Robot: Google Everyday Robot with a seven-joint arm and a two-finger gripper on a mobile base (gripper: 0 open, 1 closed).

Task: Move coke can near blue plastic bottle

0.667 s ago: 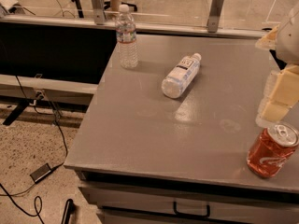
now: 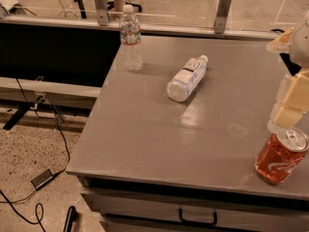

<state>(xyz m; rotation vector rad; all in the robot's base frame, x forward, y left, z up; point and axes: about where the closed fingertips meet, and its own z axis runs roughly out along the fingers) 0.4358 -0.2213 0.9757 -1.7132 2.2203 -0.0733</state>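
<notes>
The coke can is red-orange with a silver top and stands upright near the table's front right corner. The blue plastic bottle is stout and clear with a white cap and a pale label. It lies on its side in the middle of the table, cap pointing to the back right. My gripper is cream-coloured and hangs at the right edge of the view, just above and behind the can's top. A wide stretch of table separates the can from the bottle.
A taller, slim ribbed clear bottle stands upright at the table's back left. The grey table has a drawer handle below its front edge. A rail with metal posts runs behind. Cables lie on the floor at left.
</notes>
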